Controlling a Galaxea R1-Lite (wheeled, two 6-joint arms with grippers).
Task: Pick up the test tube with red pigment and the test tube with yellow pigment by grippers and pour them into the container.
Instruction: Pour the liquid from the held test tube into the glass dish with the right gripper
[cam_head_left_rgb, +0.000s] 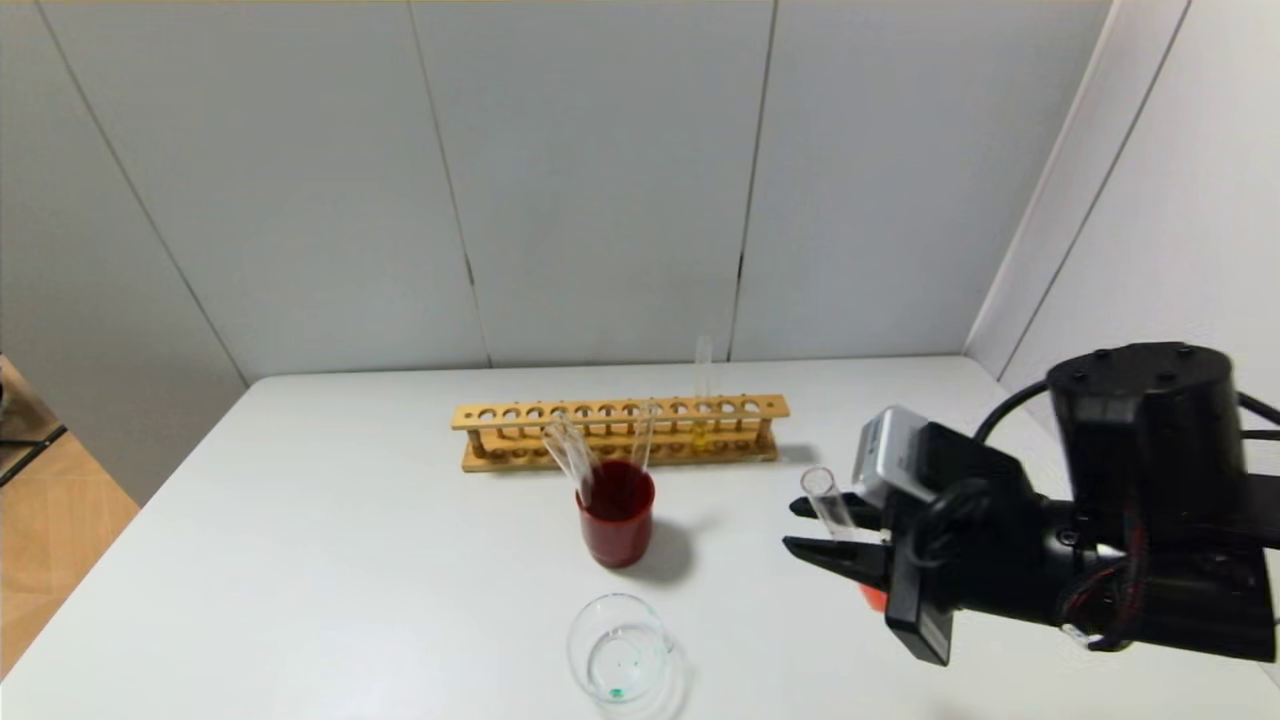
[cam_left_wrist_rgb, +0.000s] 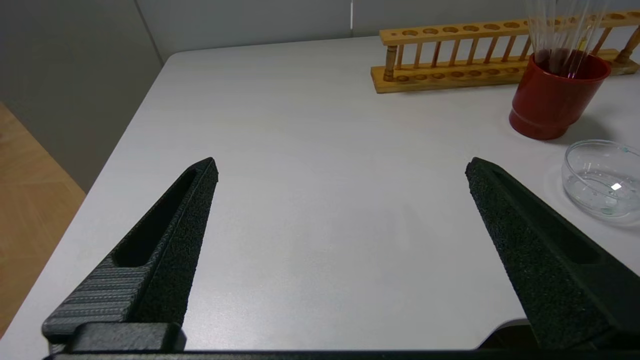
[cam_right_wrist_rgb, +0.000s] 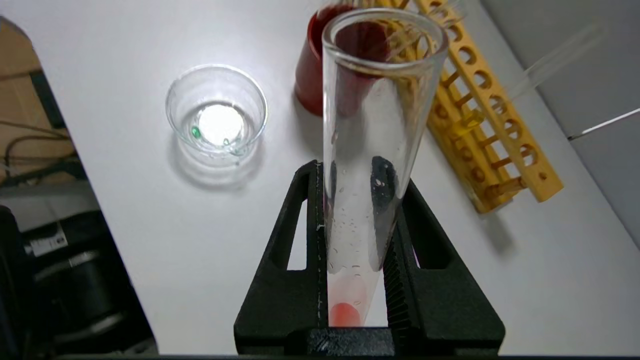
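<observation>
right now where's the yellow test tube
In the head view the test tube with yellow pigment stands upright in the wooden rack, toward its right end, behind the red cup.

A small lab bench set up for robot trials. A white table (cam_head_left_rgb: 350, 520) stands in a corner of plain grey panel walls (cam_head_left_rgb: 600, 180). At its far side lies a wooden tube rack (cam_head_left_rgb: 618, 430) with a yellow-tipped tube (cam_head_left_rgb: 702, 385) upright in it. Just in front of the rack stands a red cup (cam_head_left_rgb: 616, 515) holding glass tubes, and nearer than that, a glass beaker (cam_head_left_rgb: 622, 655).
</observation>
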